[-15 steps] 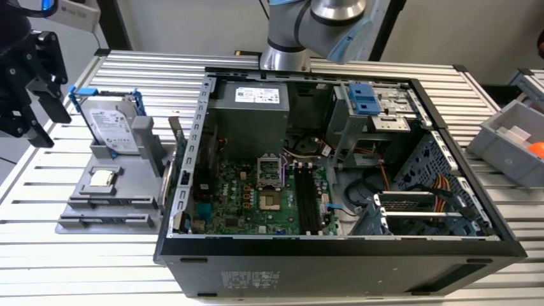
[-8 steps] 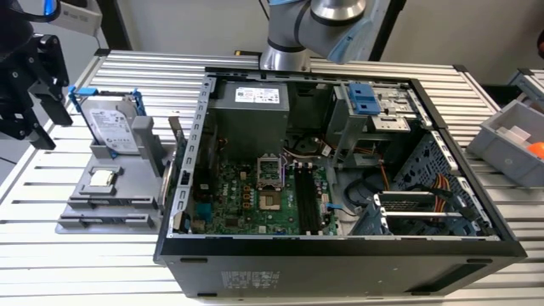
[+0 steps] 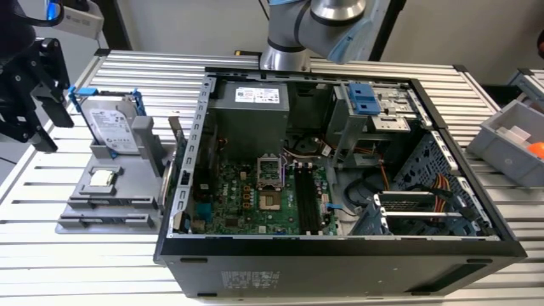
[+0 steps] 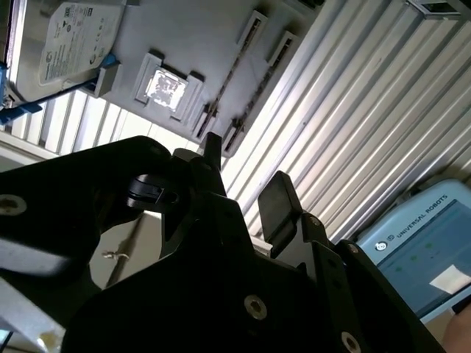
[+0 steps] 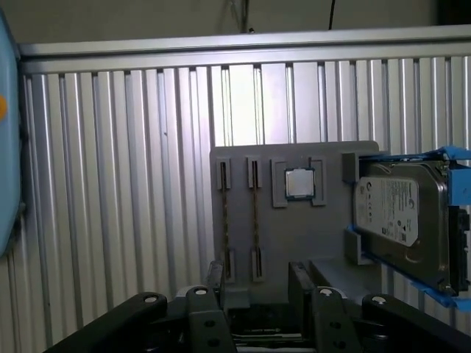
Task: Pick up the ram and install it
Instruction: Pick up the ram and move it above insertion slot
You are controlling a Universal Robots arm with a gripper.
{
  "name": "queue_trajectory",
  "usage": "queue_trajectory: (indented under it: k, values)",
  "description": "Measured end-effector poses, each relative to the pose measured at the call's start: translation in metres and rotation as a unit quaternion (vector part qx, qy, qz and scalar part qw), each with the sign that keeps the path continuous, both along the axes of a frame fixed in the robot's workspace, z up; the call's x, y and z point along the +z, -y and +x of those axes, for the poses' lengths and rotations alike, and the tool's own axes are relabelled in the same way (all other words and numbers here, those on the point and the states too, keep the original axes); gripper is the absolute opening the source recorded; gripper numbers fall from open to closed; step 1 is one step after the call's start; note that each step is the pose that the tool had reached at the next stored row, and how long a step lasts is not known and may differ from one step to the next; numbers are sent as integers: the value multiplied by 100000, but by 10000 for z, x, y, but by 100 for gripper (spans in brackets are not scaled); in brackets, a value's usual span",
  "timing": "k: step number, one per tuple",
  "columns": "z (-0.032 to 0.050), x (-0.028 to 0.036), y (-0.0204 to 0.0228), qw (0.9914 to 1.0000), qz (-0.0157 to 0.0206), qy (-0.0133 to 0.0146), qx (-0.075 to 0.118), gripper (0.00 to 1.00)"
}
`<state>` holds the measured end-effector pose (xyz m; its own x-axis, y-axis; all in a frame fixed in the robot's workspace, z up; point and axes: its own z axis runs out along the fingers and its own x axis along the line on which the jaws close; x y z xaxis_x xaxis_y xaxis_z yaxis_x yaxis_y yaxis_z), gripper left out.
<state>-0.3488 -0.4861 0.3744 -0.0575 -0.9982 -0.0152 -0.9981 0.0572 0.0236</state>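
Hovering at tray's (image 3: 127,188) ten o'clock, exterior view | gripper (image 5: 256,283) gaped, empty | ram (image 5: 255,220) needed a square, centred pinch.

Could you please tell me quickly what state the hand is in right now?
Hand: open, holding nothing; the ram sits ungripped in the gray holder.
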Motion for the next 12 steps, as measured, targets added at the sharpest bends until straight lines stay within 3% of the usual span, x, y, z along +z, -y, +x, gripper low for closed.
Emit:
queue_trajectory:
  k: [12]
  values:
    - [0,-46,8,99997,4,5,821,100]
